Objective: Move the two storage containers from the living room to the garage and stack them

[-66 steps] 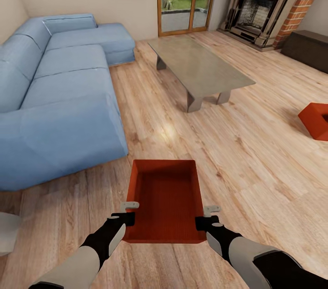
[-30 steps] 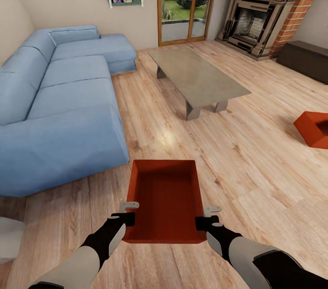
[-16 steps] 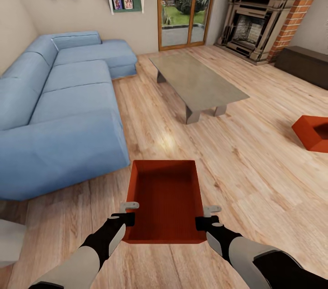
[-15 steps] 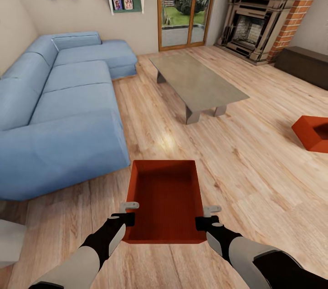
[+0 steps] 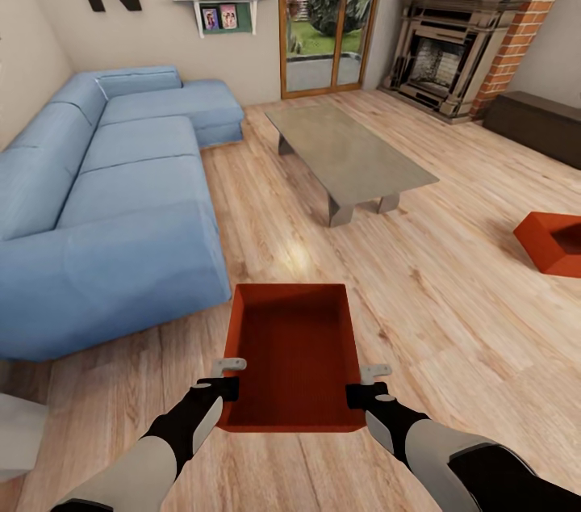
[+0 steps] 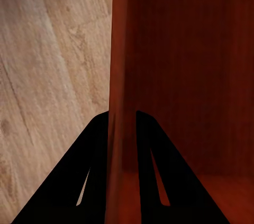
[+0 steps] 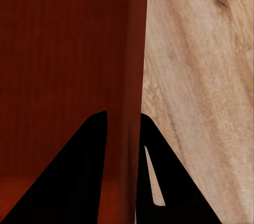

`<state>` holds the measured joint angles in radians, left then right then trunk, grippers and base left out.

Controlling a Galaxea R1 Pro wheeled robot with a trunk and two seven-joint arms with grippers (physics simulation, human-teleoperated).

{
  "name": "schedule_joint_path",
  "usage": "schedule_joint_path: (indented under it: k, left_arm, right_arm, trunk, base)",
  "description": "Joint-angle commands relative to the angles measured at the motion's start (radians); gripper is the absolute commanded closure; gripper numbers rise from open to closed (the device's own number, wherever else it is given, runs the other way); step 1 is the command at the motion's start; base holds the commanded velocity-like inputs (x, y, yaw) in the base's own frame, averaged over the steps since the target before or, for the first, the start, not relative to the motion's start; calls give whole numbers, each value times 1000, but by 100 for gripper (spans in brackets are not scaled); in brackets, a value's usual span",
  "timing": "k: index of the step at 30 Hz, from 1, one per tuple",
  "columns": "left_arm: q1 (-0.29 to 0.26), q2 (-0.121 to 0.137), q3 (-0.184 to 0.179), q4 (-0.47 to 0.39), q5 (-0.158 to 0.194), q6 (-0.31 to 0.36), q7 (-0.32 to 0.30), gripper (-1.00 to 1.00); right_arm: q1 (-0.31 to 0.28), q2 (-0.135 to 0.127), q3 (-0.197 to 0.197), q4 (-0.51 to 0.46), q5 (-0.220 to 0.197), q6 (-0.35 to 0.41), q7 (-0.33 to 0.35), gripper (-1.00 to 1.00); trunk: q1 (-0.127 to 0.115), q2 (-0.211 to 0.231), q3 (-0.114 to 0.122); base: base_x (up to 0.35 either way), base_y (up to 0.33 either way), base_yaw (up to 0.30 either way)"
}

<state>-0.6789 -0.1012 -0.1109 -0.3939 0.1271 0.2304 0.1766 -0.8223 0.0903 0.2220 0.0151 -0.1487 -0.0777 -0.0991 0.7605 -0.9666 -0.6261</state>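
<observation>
Left gripper (image 5: 229, 377) and right gripper (image 5: 365, 384) each clamped a side wall of the near container (image 5: 292, 350); second container (image 5: 553, 241) lay far right on the wood floor (image 5: 420, 294)

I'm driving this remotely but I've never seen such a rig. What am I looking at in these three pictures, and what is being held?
The large picture is from the robot's head camera, looking down over its two black-and-grey arms. The left gripper and right gripper each clamp a side wall of a red-orange open-topped plastic bin, held above the light wood plank floor. The two dark pictures come from cameras near each gripper: black fingers straddle the bin wall. A second red-orange bin sits on the floor to the right. A blue corner sofa and grey low table lie ahead.
</observation>
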Motion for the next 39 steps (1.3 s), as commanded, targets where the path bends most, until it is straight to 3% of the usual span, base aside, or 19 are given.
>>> schedule_joint_path:
  k: [1, 39]
  left_arm:
    - [-1, 0, 11, -11, -3, 6, 14, 100]
    - [-1, 0, 11, -11, 8, 6, 14, 100]
  right_arm:
    - [0, 3, -12, 3, -8, -2, 4, 100]
    - [0, 2, -12, 3, -8, -2, 4, 100]
  trunk:
    - [0, -1, 1]
    - [0, -1, 60]
  base:
    - [0, 0, 0]
    - [0, 0, 0]
